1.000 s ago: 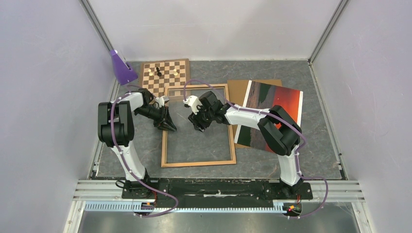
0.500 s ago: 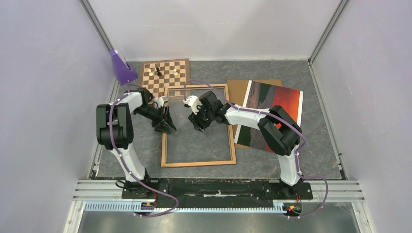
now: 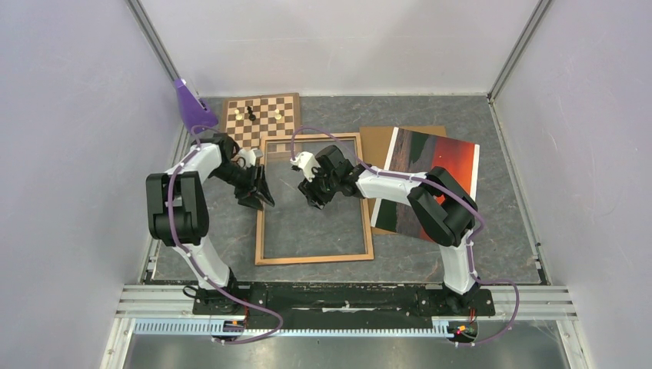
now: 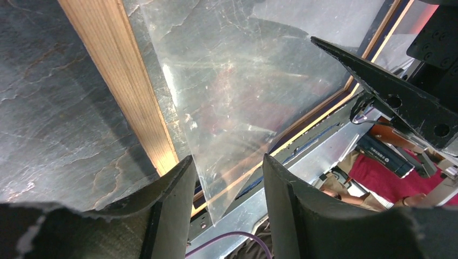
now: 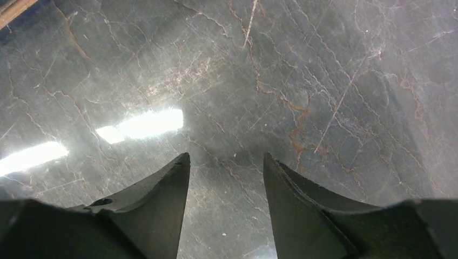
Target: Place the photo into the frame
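Observation:
The frame (image 3: 314, 257) lies back-up in the middle of the table, light wood showing. Its left rail shows in the left wrist view (image 4: 119, 70). The sunset photo (image 3: 434, 181) lies face-up to the right, partly on a brown backing board (image 3: 377, 142). My left gripper (image 3: 260, 196) is open at the frame's left rail. In its wrist view (image 4: 227, 159) a corner of a clear pane (image 4: 243, 81) sits between the spread fingers. My right gripper (image 3: 314, 198) is open over the frame's upper middle. Its wrist view (image 5: 226, 155) shows only glossy marbled surface and a bit of the frame.
A chessboard (image 3: 261, 119) with a few pieces lies behind the frame. A purple wedge-shaped object (image 3: 192, 104) stands at the back left. Grey walls close in on three sides. The right gripper's black finger (image 4: 389, 91) shows in the left wrist view.
My left arm has swung its elbow outward to the left, and its gripper has risen slightly over the frame's left rail. The right arm, frame and photo have not moved.

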`<action>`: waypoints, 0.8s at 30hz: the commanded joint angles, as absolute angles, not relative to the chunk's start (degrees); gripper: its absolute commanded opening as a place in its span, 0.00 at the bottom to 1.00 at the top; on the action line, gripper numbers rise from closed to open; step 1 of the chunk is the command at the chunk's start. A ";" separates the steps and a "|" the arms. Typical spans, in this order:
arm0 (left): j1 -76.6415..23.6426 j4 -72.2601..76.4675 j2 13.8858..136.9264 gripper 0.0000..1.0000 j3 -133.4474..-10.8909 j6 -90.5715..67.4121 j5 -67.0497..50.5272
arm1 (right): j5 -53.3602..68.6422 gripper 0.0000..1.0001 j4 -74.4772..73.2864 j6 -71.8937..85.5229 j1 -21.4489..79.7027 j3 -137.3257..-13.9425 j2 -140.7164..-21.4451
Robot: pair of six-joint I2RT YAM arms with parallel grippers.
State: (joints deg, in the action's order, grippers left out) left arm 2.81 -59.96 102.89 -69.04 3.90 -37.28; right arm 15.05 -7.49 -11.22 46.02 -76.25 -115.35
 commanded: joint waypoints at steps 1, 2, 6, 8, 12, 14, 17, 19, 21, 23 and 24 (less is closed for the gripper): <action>2.58 -61.63 99.42 0.56 -71.25 5.22 -35.81 | 14.11 0.56 -6.90 -11.43 46.32 -75.51 -113.55; 2.61 -61.83 99.28 0.56 -71.34 5.29 -35.48 | 14.11 0.56 -6.86 -11.35 46.32 -75.42 -113.50; 2.64 -62.31 98.32 0.56 -71.54 5.56 -34.63 | 13.99 0.56 -6.53 -11.34 46.32 -75.06 -113.38; 2.61 -62.44 97.98 0.56 -71.70 5.60 -34.38 | 14.15 0.56 -6.47 -11.29 46.28 -74.98 -113.32; 2.64 -62.61 97.35 0.56 -72.14 5.66 -33.86 | 14.21 0.56 -6.43 -11.25 46.32 -74.99 -113.25; 2.61 -62.74 97.14 0.56 -72.48 5.80 -33.75 | 14.30 0.56 -6.45 -11.16 46.36 -75.00 -113.16; 2.63 -62.67 96.88 0.56 -73.06 5.99 -33.42 | 14.37 0.56 -6.47 -11.17 46.31 -75.06 -113.03; 2.62 -62.67 96.67 0.56 -73.52 6.23 -33.23 | 14.45 0.56 -6.51 -11.16 46.32 -75.23 -112.85; 2.68 -62.47 96.36 0.56 -73.98 6.38 -32.59 | 14.50 0.57 -6.67 -11.16 46.32 -75.60 -112.63; 2.63 -61.95 96.00 0.56 -74.17 6.43 -32.10 | 14.40 0.60 -7.15 -11.16 46.37 -76.17 -112.33; 2.61 -61.67 95.89 0.56 -74.22 6.49 -31.89 | 14.27 0.61 -7.40 -11.16 46.32 -76.57 -112.14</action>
State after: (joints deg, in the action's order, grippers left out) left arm 2.81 -62.24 99.24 -71.88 3.95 -33.04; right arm 14.74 -7.01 -11.16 46.02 -75.50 -115.00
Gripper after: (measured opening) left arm 0.558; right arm 0.589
